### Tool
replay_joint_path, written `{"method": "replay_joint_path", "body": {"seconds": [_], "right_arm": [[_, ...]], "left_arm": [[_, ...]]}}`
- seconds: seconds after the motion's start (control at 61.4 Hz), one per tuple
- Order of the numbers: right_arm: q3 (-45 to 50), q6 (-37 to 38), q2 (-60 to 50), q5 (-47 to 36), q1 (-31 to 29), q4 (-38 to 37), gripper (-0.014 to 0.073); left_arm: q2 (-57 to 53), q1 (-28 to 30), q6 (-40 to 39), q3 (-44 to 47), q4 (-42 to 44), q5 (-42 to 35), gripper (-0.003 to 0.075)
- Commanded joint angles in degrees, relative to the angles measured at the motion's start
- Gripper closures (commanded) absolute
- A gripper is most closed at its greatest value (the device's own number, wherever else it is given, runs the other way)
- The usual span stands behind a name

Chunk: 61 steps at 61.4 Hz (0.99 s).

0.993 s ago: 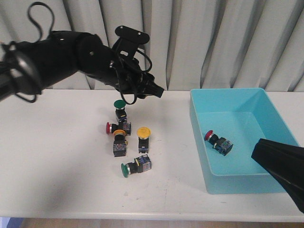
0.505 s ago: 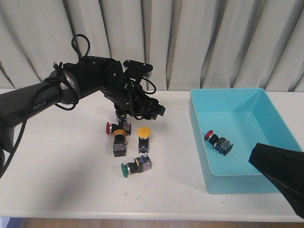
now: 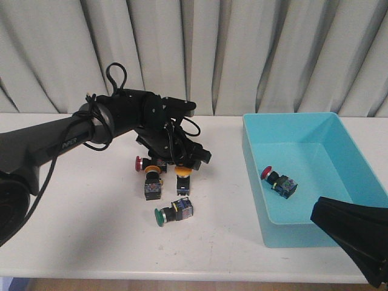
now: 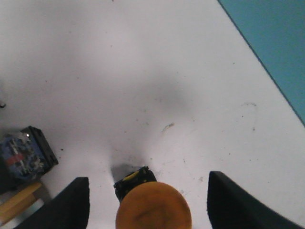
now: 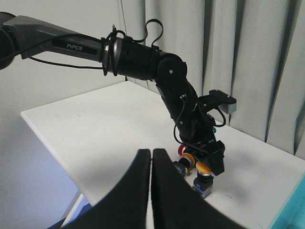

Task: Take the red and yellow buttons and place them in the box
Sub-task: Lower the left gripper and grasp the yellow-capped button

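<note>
Front view: the left gripper (image 3: 185,160) is hanging right over the upright yellow button (image 3: 183,172), ready to grasp it.

Going from left to right, a red button (image 3: 145,162) and a second yellow-capped one (image 3: 153,179) are lying just to the left of this gripper, on the white table (image 3: 73,200). The target yellow button is standing between the two spread fingers (image 4: 69,205), cap up, so its long axis is vertical and pointing up toward the wrist. The fingers are released and are not touching it; in my judgement they only need to sink a little and close on the black body. Far to the right of the gripper the box (image 3: 254,182) is waiting, with one red button (image 3: 278,180) already lying inside. The right gripper (image 5: 151,191) is clenched, holding nothing, and is staying near the box, so the left arm is clearly the nearer one.
</note>
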Motion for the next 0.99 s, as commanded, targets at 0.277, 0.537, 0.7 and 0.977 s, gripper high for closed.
{"method": "replay_joint_path", "body": {"seconds": [0.277,0.537,0.7,0.977], "right_arm": [[-1.45,-1.09,0.12,1.52,-0.21,1.50,0.0599],[-1.45,-1.09,0.12,3.32,-0.21,1.50,0.0599],[-1.45,-1.09,0.12,4.65,-0.21,1.56,0.0599],[-1.45,-1.09,0.12,6.29,-0.21,1.63,0.0599]], "left_arm": [[-0.99,0.18,-0.59,-1.88,-1.01,0.46,0.0238],[-0.99,0.18,-0.48,-1.88,-0.95,0.21,0.0450],[-0.99,0.18,-0.43,-1.88,-1.00,0.04,0.0680],[-6.34,0.18,-0.50,-3.16,-1.47,1.71,0.0728]]}}
